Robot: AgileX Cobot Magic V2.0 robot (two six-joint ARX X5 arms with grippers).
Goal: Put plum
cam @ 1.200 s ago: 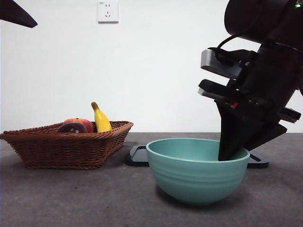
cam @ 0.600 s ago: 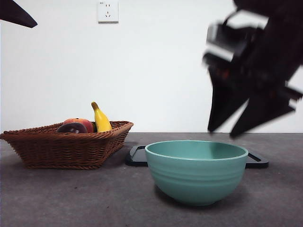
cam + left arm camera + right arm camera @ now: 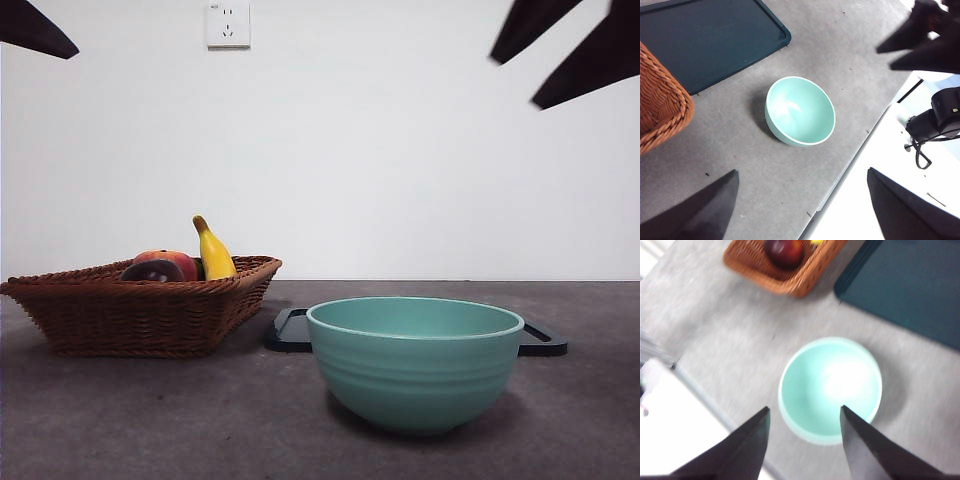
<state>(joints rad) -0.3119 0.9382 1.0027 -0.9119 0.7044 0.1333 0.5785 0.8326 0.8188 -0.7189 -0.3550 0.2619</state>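
Note:
The plum (image 3: 153,270), dark maroon-purple, lies in the wicker basket (image 3: 140,310) at the left, in front of a red-orange fruit (image 3: 172,259). A blurred dark red fruit (image 3: 785,251) shows in the basket (image 3: 790,280) in the right wrist view; I cannot tell which fruit it is. The teal bowl (image 3: 415,370) stands at the middle front and is empty inside in both wrist views (image 3: 800,111) (image 3: 830,387). My right gripper (image 3: 512,85) (image 3: 805,408) is open and empty, high above the bowl at the top right. My left gripper (image 3: 802,171) is open and empty, waiting high at the left.
A yellow banana (image 3: 213,252) leans in the basket. A dark flat tray (image 3: 290,330) (image 3: 715,35) lies behind the bowl. The table's front edge (image 3: 850,165) runs close to the bowl. A wall socket (image 3: 227,24) is on the back wall.
My right gripper has risen out of the bowl, up to the top right corner, with its jaws open and nothing in them. The left arm has not moved.

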